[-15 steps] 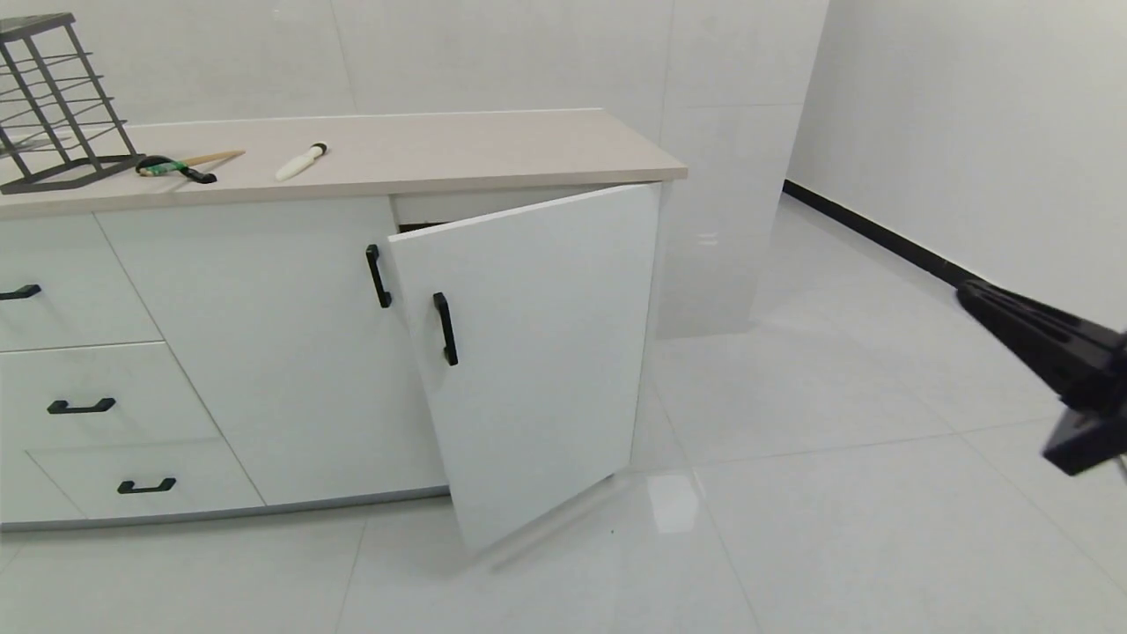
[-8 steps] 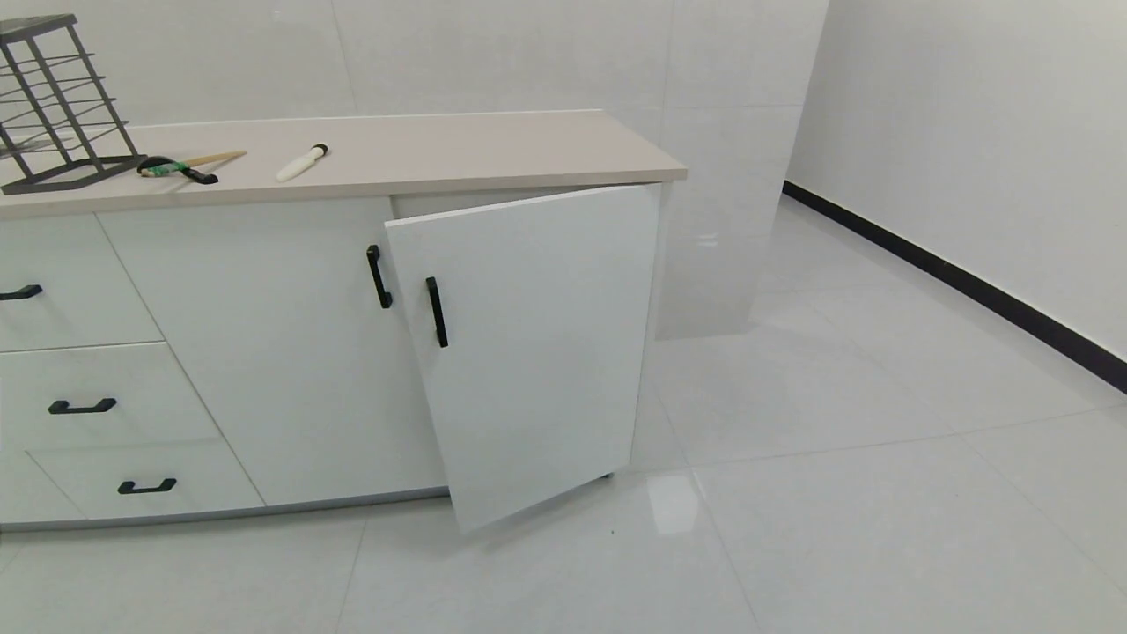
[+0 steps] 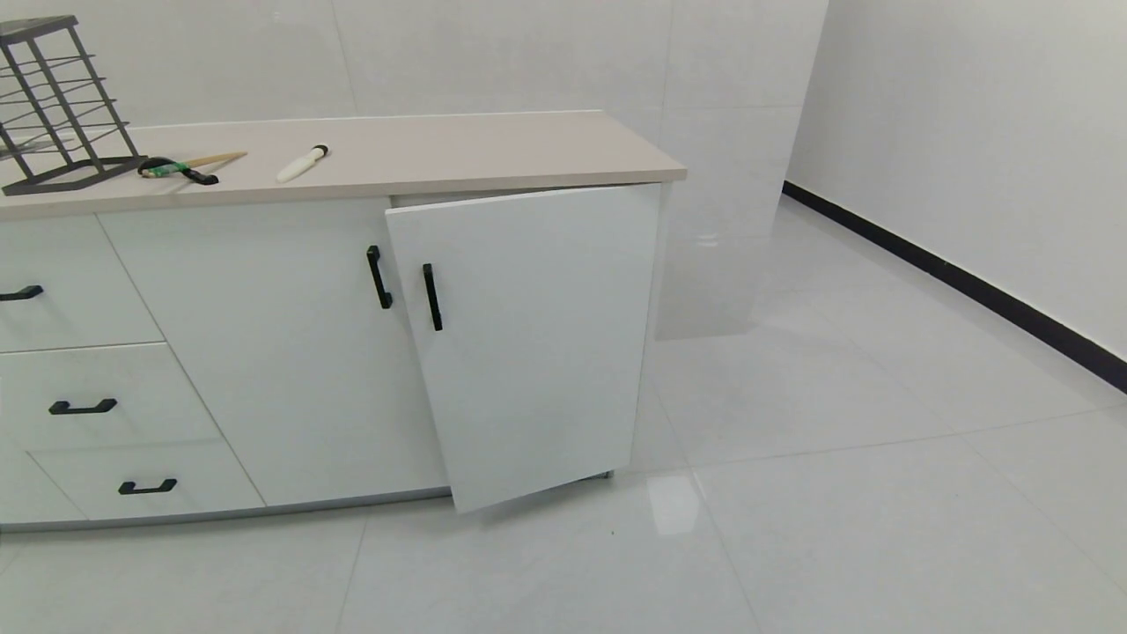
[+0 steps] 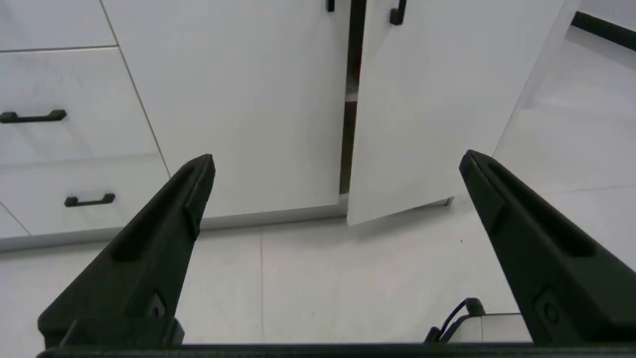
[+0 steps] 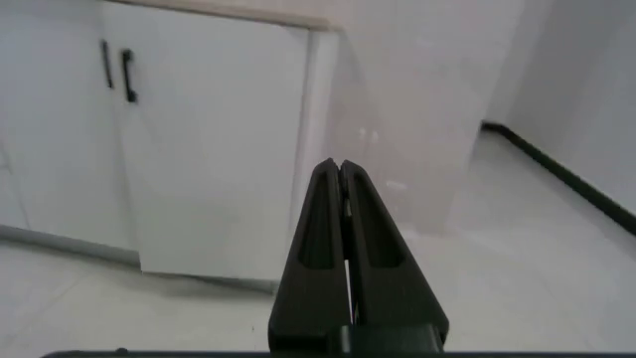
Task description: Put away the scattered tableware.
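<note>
On the beige countertop [image 3: 493, 150] lie a brush [image 3: 185, 165] with a wooden handle and a white-handled utensil [image 3: 301, 162], beside a black wire rack [image 3: 53, 106]. Below them the right cabinet door [image 3: 537, 335] with its black handle [image 3: 431, 297] stands slightly ajar. My left gripper [image 4: 336, 159] is open and holds nothing, low above the floor and facing the door [image 4: 447, 99] and the dark gap at its edge. My right gripper [image 5: 340, 167] is shut with nothing in it, pointing at the same door [image 5: 219, 129] from farther back.
Drawers with black handles [image 3: 81, 406] fill the cabinet's left part, and a second door with a handle [image 3: 378, 276] sits beside the ajar one. A white wall pillar [image 3: 713, 220] stands right of the cabinet. Glossy tiled floor [image 3: 836, 493] spreads to the right.
The cabinet door has swung inward and is now nearly closed. My right arm, seen at the head view's right edge a second ago, has left that view.
</note>
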Robot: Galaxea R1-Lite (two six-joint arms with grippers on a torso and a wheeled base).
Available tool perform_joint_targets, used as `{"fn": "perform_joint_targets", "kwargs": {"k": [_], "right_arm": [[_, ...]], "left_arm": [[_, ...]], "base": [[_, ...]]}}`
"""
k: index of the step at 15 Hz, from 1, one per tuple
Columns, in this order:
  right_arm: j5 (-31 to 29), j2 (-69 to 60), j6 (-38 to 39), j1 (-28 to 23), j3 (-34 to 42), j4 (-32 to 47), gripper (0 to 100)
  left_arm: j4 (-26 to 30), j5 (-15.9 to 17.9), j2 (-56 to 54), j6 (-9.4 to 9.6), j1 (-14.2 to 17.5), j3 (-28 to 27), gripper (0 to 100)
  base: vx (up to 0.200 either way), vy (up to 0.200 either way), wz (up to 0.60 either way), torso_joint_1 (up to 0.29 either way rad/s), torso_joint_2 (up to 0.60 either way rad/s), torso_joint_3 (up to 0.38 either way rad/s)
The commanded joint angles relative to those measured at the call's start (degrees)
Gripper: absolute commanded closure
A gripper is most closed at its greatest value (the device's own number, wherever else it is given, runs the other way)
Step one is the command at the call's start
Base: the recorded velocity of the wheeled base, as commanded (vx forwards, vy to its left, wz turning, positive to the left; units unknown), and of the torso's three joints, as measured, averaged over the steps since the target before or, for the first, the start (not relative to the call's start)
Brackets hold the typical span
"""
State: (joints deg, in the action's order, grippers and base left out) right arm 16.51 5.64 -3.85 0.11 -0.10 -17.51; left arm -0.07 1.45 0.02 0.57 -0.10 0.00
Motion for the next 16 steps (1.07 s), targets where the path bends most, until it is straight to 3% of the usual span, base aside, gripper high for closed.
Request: {"fn": "perform_joint_targets", "kwargs": {"k": [1,2,4,6,7,16], "right_arm": [[-5.3,-5.6,1.7,-0.2,0.1,8.9,100],[-6.6,-5.6,1.7,-0.2,0.1,14.1,100],[-9.0,-5.6,2.5,-0.2,0.1,14.8,100],[-16.6,-5.6,3.5,-0.2,-0.2,18.8,100],[-17.6,-5.6,5.2,-0.2,0.0,17.9,100],[-17.4,-5.6,5.2,-0.2,0.0,17.8,100]], "left_arm": [[0.0,0.0,0.0,-0.05,0.0,0.0,0],[0.0,0.0,0.0,-0.05,0.0,0.0,0],[0.0,0.0,0.0,-0.13,0.0,0.0,0],[0.1,0.0,0.0,-0.05,0.0,0.0,0],[0.0,0.0,0.0,-0.13,0.0,0.0,0],[0.1,0.0,0.0,-0.22,0.0,0.0,0]], "base": [[0.000,0.000,0.00,0.000,0.00,0.000],[0.000,0.000,0.00,0.000,0.00,0.000],[0.000,0.000,0.00,0.000,0.00,0.000],[0.000,0.000,0.00,0.000,0.00,0.000],[0.000,0.000,0.00,0.000,0.00,0.000],[0.000,0.000,0.00,0.000,0.00,0.000]]}}
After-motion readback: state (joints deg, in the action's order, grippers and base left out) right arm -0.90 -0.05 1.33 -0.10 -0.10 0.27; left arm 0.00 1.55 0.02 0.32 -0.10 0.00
